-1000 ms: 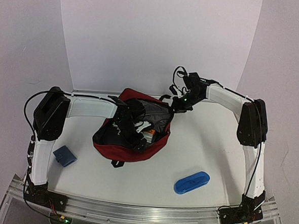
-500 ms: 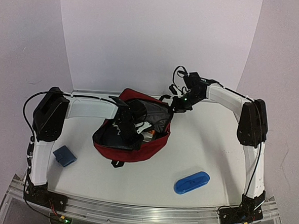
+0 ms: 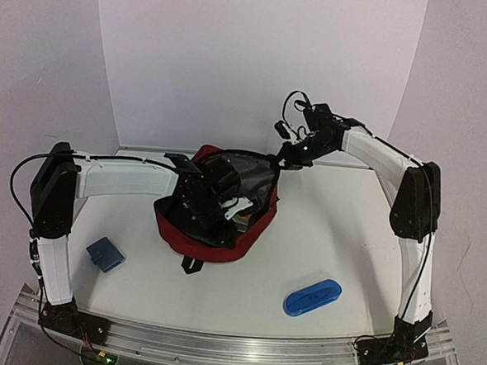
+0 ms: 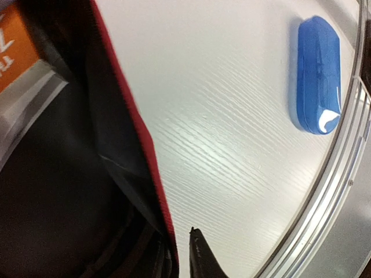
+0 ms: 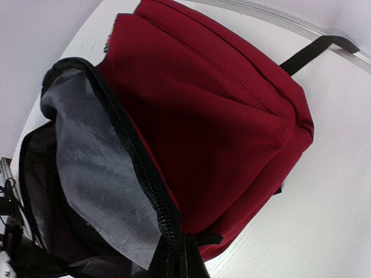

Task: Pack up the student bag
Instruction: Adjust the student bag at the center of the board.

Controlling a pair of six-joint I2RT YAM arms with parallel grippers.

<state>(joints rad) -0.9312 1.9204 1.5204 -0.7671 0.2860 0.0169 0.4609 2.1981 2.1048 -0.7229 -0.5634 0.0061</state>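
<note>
The student bag (image 3: 249,232), dark red with grey lining (image 5: 93,174), lies open at mid table. My left gripper (image 3: 213,222) reaches into its mouth. In the left wrist view the red near rim (image 4: 152,174) runs between the fingers: one black fingertip (image 4: 200,258) stands outside it and the other is lost in the dark inside. That left gripper (image 4: 181,250) looks shut on the rim. My right gripper (image 3: 283,159) is shut on the black zipper edge (image 5: 145,174) at the bag's far right corner, holding it up. An orange and white item (image 4: 17,52) lies inside.
A blue oblong case (image 3: 312,297) lies near the front right, also in the left wrist view (image 4: 319,75). A small dark blue object (image 3: 105,254) sits at the front left. An aluminium rail (image 3: 233,347) runs along the near table edge.
The left jaws have closed at the bag's near rim and the left arm has swung outward to the left. The right gripper has lifted the zipper edge slightly up.
</note>
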